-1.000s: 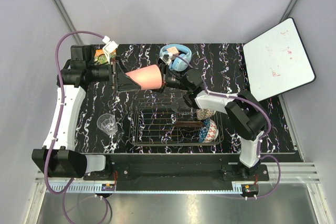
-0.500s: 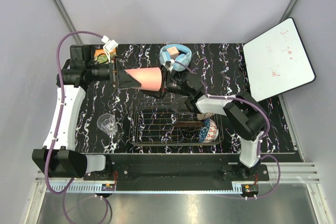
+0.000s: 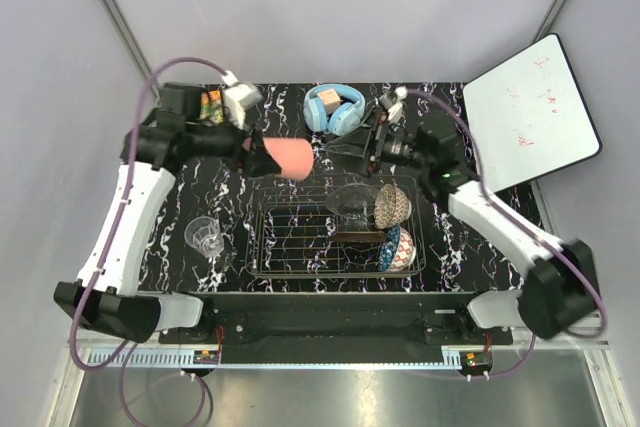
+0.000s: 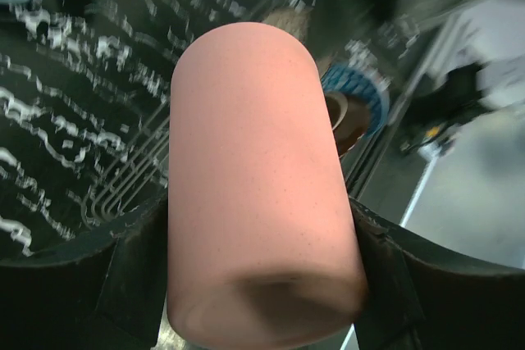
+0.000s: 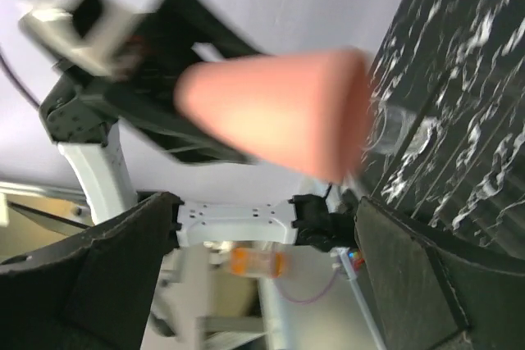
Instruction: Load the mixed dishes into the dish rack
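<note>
The salmon-pink cup (image 3: pixel 295 157) hangs on its side above the far edge of the dish rack (image 3: pixel 300 237), held by my left gripper (image 3: pixel 270 155). In the left wrist view the cup (image 4: pixel 254 170) fills the gap between both fingers, base toward the camera, with my left gripper (image 4: pixel 258 284) shut on it. My right gripper (image 3: pixel 353 150) stands open just right of the cup and apart from it. Nothing lies between the fingers of my right gripper (image 5: pixel 262 276) in its wrist view, where the cup (image 5: pixel 279 112) shows ahead. The rack holds the beige-brown bowl (image 3: pixel 392 204), the blue-patterned bowl (image 3: pixel 397 249) and the clear glass dish (image 3: pixel 352 202). A glass tumbler (image 3: pixel 205 235) stands left of the rack.
Light-blue headphones (image 3: pixel 333 107) lie at the back of the black marbled table (image 3: pixel 190 197), close behind both grippers. An orange book (image 3: pixel 211 103) sits at the back left corner. A white board (image 3: pixel 530 112) leans over the table's right rear corner.
My right gripper opened, let go of the cup and drew back to the right. The left arm swung and now holds the cup alone, shifted slightly right over the rack's far edge.
</note>
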### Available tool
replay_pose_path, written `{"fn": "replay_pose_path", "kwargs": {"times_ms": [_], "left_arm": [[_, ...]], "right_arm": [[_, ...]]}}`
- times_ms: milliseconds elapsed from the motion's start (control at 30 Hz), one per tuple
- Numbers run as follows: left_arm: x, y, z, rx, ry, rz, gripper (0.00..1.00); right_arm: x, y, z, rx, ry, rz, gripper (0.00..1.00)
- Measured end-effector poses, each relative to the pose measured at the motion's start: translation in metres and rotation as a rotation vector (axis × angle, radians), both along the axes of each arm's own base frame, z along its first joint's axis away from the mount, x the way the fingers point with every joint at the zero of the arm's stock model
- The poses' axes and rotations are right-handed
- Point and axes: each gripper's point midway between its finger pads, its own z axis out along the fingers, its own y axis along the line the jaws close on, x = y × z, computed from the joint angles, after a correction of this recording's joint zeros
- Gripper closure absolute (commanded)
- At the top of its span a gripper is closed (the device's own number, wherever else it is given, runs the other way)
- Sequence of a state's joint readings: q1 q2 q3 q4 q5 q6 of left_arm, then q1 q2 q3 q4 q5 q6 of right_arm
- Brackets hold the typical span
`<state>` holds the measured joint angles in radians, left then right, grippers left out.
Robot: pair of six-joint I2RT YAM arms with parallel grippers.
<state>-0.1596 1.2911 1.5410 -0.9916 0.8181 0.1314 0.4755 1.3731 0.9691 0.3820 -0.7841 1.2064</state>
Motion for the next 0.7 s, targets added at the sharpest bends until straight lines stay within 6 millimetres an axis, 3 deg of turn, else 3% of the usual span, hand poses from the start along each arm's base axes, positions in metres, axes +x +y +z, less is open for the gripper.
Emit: {"fn": "replay_pose_path", "kwargs": {"times_ms": [33,133,267,367,433,700], "left_arm": [[-0.006,-0.012,-0.013,0.064,0.008,-0.030,0.96],[-0.005,-0.017,-0.058,0.253,0.052,-0.028,0.96],[0.008,-0.005,-0.111,0.455,0.136,0.017,0.97],[0.015,0.005,-0.137,0.570,0.164,0.047,0.97],[0.016,0.005,-0.143,0.626,0.147,0.052,0.97],[0.014,0.000,-0.185,0.781,0.172,0.012,0.99]], "right_arm": [[-0.006,-0.005,0.021,-0.020,-0.080,-0.017,0.00],[-0.029,-0.027,0.075,-0.045,-0.300,-0.090,0.00],[-0.051,-0.053,0.108,-0.069,-0.463,-0.190,0.00],[-0.055,-0.066,0.111,-0.102,-0.503,-0.254,0.00],[-0.054,-0.071,0.106,-0.128,-0.507,-0.284,0.00],[-0.043,-0.074,0.062,-0.227,-0.414,-0.305,0.00]]}}
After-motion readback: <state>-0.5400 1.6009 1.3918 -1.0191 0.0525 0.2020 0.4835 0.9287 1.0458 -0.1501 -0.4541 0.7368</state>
